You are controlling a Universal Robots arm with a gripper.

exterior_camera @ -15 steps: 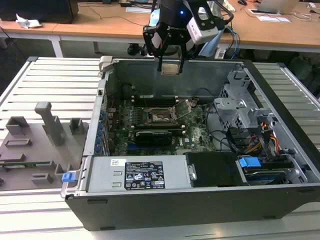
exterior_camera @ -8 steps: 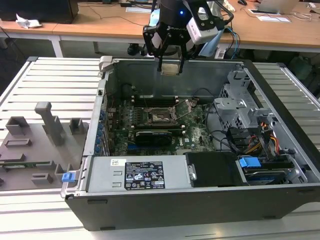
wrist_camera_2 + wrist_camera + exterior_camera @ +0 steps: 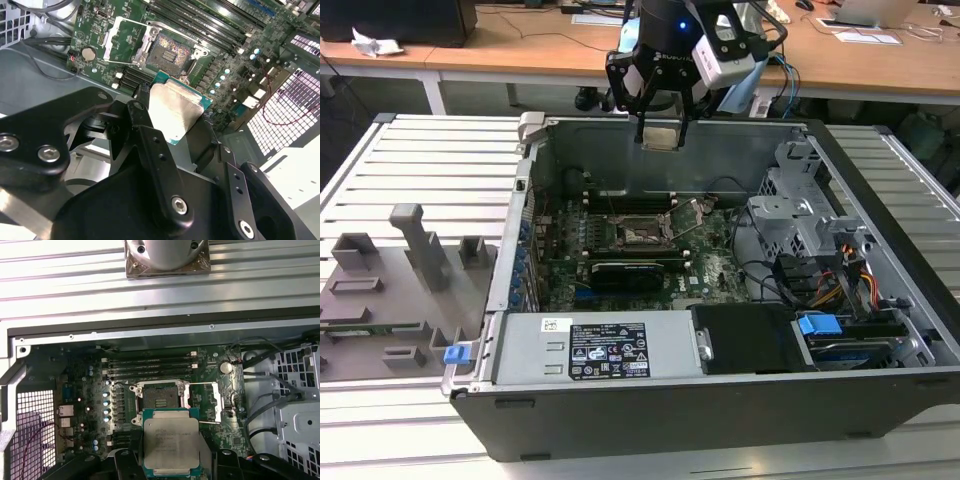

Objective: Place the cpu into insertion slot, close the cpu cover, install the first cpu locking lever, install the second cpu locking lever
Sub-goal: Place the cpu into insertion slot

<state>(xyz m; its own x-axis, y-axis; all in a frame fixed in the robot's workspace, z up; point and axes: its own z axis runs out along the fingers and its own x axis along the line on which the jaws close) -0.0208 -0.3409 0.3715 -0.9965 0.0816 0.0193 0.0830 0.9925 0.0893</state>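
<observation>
My gripper hangs above the inside of the open computer case, shut on the cpu, a flat silver-faced chip with green edges. In both wrist views the cpu sits between the black fingers, above the motherboard. The insertion slot lies bare below, a square black socket with a metal rim. The cpu cover is swung open beside the socket. Thin locking levers stand raised beside the slot.
A long black card lies just in front of the socket, and memory slots run along its other side. A power supply fills the case's front; a drive cage and cables occupy the exterior view's right. A grey fixture sits outside.
</observation>
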